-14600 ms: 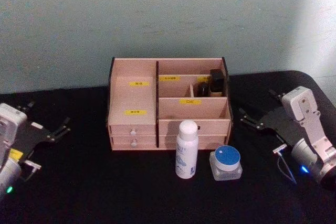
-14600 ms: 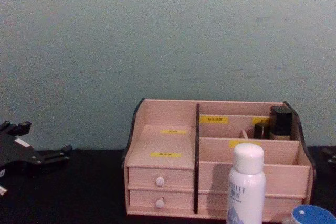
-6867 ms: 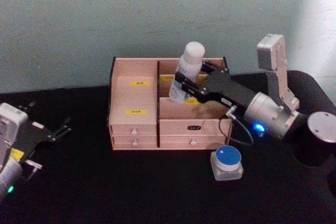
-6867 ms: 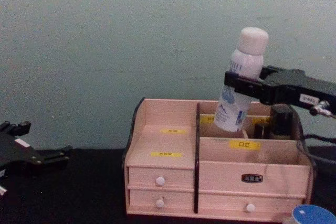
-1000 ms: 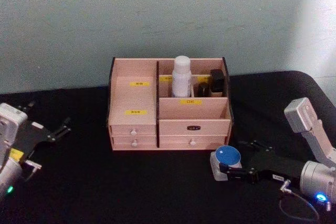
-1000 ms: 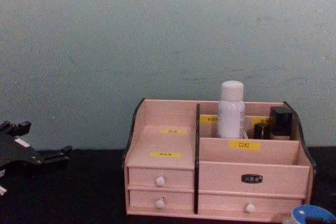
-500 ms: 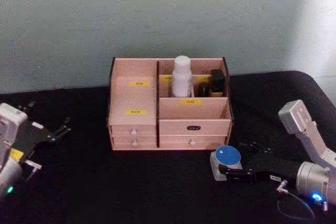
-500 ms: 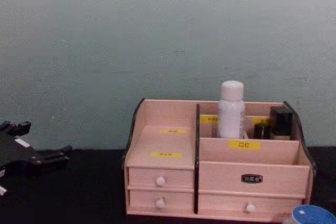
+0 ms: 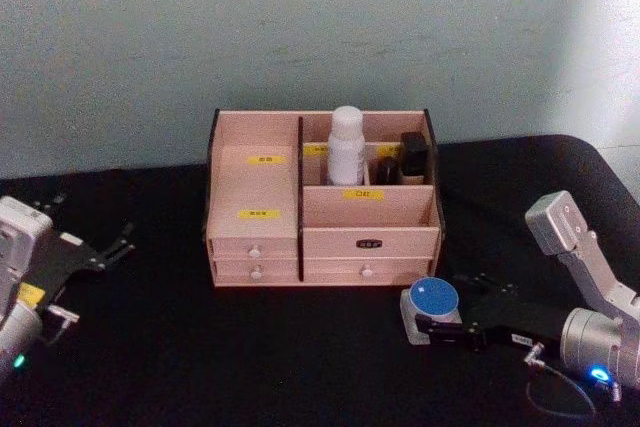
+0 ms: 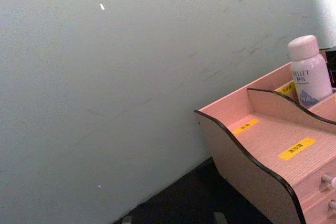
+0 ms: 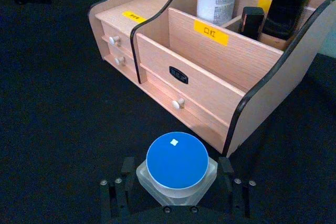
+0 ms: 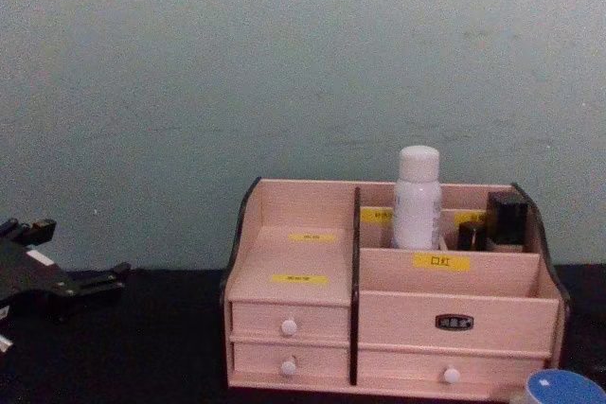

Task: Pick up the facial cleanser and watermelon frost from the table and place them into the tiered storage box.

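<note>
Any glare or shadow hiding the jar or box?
Head view: bright wash on the wall's upper right, off the work; right gripper, at the jar, blends into the black table. Right wrist view: jar and box evenly lit, no glare. Chest view: jar cut by the bottom edge.

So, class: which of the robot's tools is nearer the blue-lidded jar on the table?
Right. The right tool sits around the blue-lidded jar in front of the tiered storage box; the left tool is parked far off at the table's left side.
</note>
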Controlling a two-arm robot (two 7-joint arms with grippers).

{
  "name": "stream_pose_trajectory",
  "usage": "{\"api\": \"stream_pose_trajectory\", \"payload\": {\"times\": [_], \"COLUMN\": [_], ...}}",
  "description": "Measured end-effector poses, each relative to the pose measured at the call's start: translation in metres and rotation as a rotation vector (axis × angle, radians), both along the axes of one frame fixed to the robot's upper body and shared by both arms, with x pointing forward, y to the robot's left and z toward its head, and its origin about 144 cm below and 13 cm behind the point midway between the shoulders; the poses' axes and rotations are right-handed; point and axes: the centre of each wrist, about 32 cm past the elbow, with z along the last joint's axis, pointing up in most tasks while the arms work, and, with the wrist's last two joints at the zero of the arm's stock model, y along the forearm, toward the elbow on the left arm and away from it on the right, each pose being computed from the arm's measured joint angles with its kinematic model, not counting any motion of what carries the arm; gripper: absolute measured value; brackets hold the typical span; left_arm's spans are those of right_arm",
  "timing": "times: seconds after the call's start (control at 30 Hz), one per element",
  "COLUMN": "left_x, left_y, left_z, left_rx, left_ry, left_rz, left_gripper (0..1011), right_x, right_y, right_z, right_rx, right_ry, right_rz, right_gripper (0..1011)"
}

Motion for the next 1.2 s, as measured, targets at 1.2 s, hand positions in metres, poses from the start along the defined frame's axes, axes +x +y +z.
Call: {"api": "stream_pose_trajectory", "payload": {"times": [1.2], "left_x": [0.0], "left_y": [0.0], "left_z": [0.0], "left_rx": [0.0], "left_ry": [0.0], "left_rz": [0.0], "left_gripper": [1001], "right_x": [0.0075], "right_y": [0.0018], "right_z": [-0.0029], "right_rx": [-0.001], "right_ry": [0.005], "right_rz": [0.016], "right_gripper": [1000]}}
